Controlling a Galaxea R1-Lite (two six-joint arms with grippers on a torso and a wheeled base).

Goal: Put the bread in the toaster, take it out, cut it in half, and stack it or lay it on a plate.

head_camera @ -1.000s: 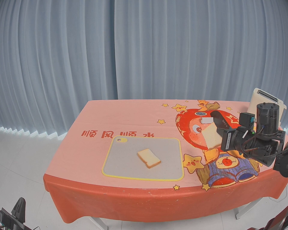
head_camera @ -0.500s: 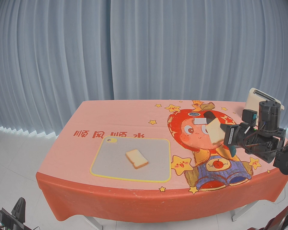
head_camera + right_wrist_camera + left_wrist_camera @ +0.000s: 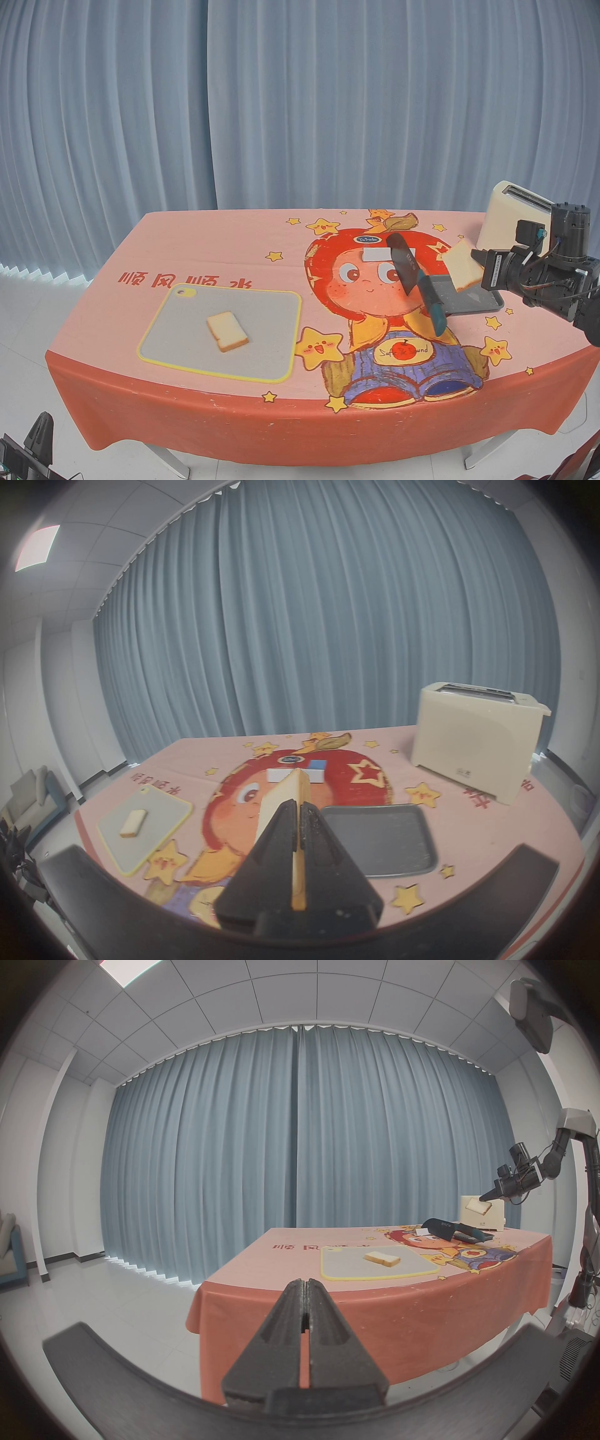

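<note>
The right gripper (image 3: 480, 274) pinches 1 bread slice (image 3: 464, 265) in the air above the tray (image 3: 478, 303), near the toaster (image 3: 507, 217). The left gripper (image 3: 306, 1316), fingers pressed together, hangs well apart from the table (image 3: 375, 1300).

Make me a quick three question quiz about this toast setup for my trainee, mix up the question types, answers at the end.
1. True or false: the right gripper holds a bread slice in the air near the toaster.
2. Fill in: the left gripper has its fingers ____.
3. Where is the other slice? A) on the cutting board B) in the toaster C) in the left gripper
Key: 1 true; 2 shut; 3 A.
</note>
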